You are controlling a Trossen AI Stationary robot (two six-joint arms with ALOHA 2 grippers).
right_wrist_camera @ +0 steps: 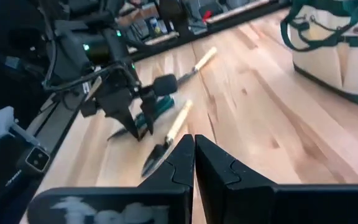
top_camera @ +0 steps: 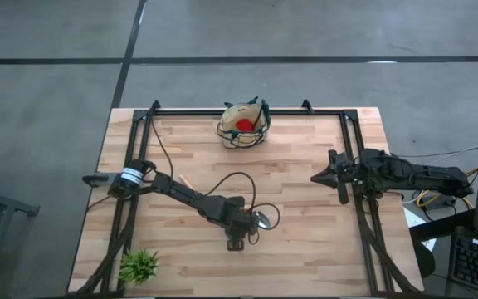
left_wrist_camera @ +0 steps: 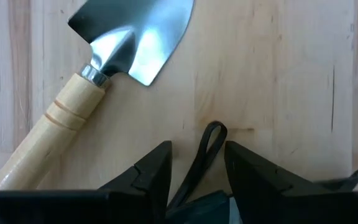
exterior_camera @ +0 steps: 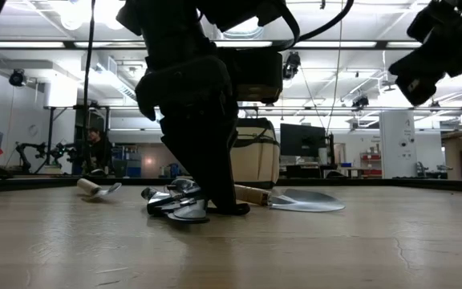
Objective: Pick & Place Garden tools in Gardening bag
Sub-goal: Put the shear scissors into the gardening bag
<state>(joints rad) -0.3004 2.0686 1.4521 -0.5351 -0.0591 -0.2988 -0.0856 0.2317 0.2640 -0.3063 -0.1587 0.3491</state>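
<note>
— Trowels first; where do they lie?
— One trowel [left_wrist_camera: 114,59] lies flat on the desk [top_camera: 305,249] just beside the left gripper [left_wrist_camera: 197,163], silver blade and pale wooden handle plain in the left wrist view; the second trowel [right_wrist_camera: 199,63] lies farther toward the left arm's base, well apart from the first.
— And the shears?
— A pair of pruning shears [exterior_camera: 175,202] lies on the wood right under the left gripper; the low view shows the grey metal beside the dark fingers; a thin dark loop [left_wrist_camera: 205,152] runs up between those fingers in the left wrist view.
— How do the left fingers stand?
— Spread apart, tips down at the desk, one on each side of the loop; whether they touch the shears I cannot tell.
— The gardening bag?
— The gardening bag [top_camera: 243,124] stands upright at the far edge of the desk, near the middle, well apart from both arms; a red item [top_camera: 244,124] shows inside it from above.
— The right arm?
— The right gripper [right_wrist_camera: 194,149] hangs above the right side of the desk, fingers pressed together, holding nothing.
— Anything else?
— A small spiky green plant [top_camera: 139,266] sits at the near left corner; a person [exterior_camera: 96,149] sits in the room beyond the desk.
</note>
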